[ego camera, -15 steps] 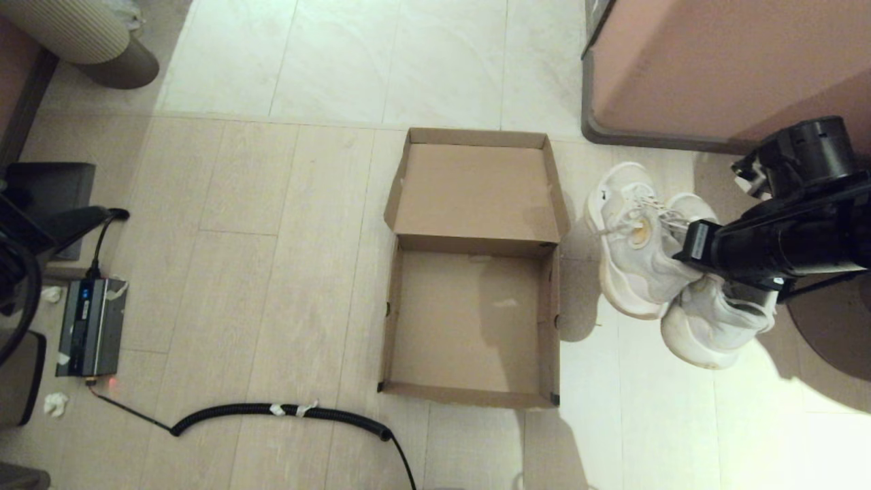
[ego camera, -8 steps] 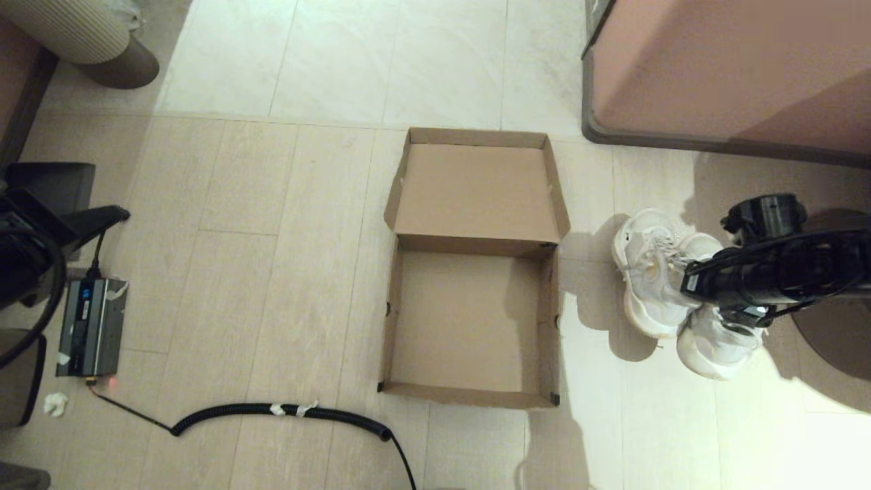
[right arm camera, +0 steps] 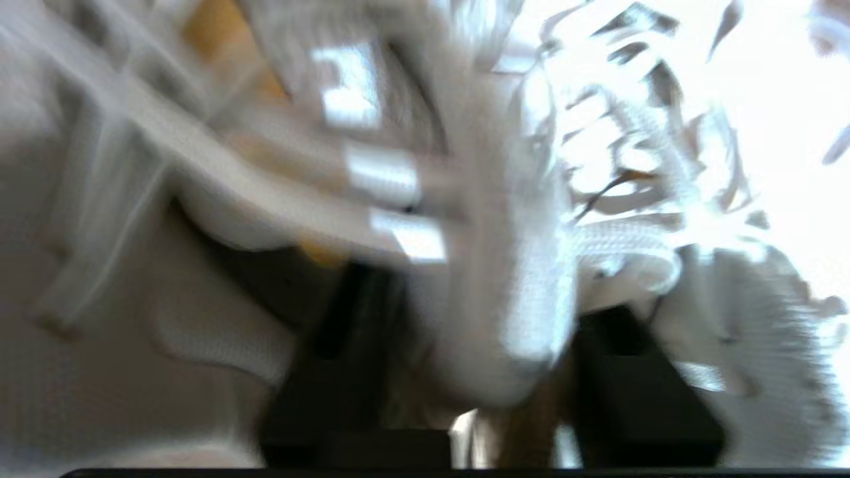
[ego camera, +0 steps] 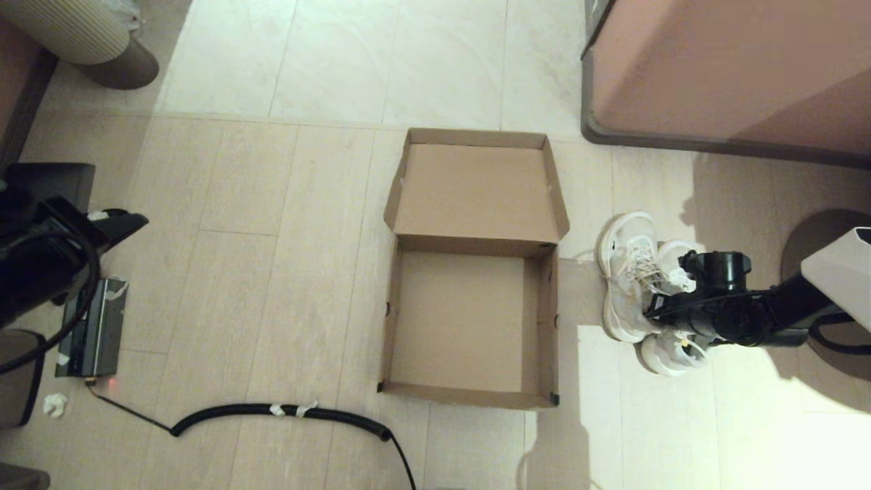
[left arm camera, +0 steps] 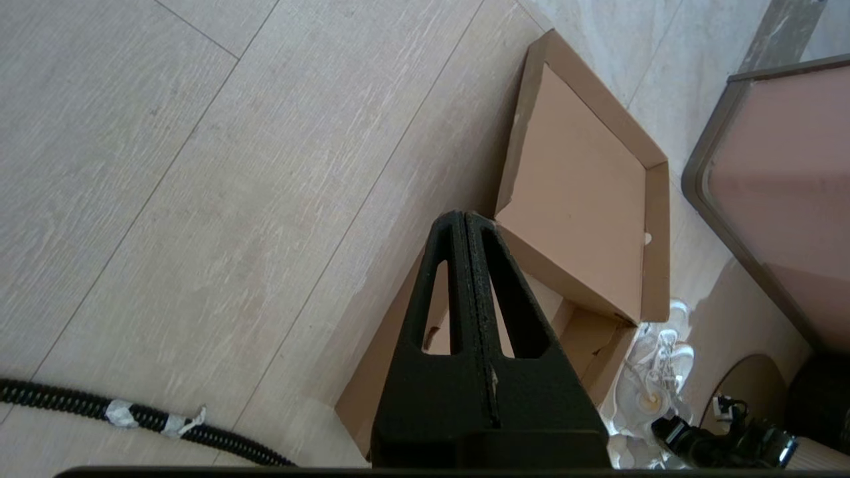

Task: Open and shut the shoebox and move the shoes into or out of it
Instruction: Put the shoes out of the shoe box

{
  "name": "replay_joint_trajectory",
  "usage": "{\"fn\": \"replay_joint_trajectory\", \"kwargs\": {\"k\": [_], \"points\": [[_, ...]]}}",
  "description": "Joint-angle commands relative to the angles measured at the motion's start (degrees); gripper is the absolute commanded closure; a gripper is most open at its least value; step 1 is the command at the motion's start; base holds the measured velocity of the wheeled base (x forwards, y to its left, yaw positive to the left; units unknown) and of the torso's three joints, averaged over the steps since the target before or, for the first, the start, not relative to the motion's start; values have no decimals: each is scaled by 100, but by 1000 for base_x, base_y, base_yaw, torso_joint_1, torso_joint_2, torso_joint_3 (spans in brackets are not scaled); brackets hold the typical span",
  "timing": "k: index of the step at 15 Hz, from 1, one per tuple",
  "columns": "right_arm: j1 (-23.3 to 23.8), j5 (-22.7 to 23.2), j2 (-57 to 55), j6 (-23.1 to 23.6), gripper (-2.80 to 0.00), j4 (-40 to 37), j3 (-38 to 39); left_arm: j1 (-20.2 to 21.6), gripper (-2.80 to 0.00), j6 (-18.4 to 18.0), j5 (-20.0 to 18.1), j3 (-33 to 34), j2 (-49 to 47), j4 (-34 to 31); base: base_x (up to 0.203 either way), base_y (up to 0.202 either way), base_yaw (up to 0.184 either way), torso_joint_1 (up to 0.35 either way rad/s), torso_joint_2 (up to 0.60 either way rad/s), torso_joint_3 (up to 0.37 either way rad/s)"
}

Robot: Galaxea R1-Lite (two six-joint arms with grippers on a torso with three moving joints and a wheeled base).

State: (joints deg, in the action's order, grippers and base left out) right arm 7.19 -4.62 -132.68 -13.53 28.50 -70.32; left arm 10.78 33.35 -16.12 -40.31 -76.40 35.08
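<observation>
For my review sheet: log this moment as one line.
shoebox: open, empty | shoes: floor, right of it | right gripper: at shoes | left gripper: shut, idle

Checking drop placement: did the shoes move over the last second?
Yes. In the head view the shoes have dropped lower and look smaller than a second ago, now beside the shoebox base's right wall, with the right claw around them.

Floor (ego camera: 292, 204): pale wood-look planks nearer the camera, glossy light tiles farther back.
Coiled cable (ego camera: 286, 412): black, lies on the planks, white tape scraps on it.
Grey device (ego camera: 92, 327): small box at left edge, taped, small red light at its near end.
Furniture block (ego camera: 735, 68): pinkish-brown, dark base trim, far right.
Ribbed round object (ego camera: 75, 30): beige, far left corner.
Crumpled paper (ego camera: 56, 403): white scrap near the grey device.
</observation>
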Motion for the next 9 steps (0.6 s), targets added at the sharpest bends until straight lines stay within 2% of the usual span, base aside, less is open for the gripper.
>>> {"fn": "replay_joint_trajectory", "kwargs": {"k": [1, 9], "points": [[-7, -2, -133, -9, -280, 6, 54, 3, 0, 22, -13, -3, -77, 16, 0, 0, 0, 0, 0, 0], [-1, -7, 1364, -32, -280, -11, 1022, 3, 0, 31, -6, 207, 71, 30, 0, 0, 0, 0, 0, 0]]}}
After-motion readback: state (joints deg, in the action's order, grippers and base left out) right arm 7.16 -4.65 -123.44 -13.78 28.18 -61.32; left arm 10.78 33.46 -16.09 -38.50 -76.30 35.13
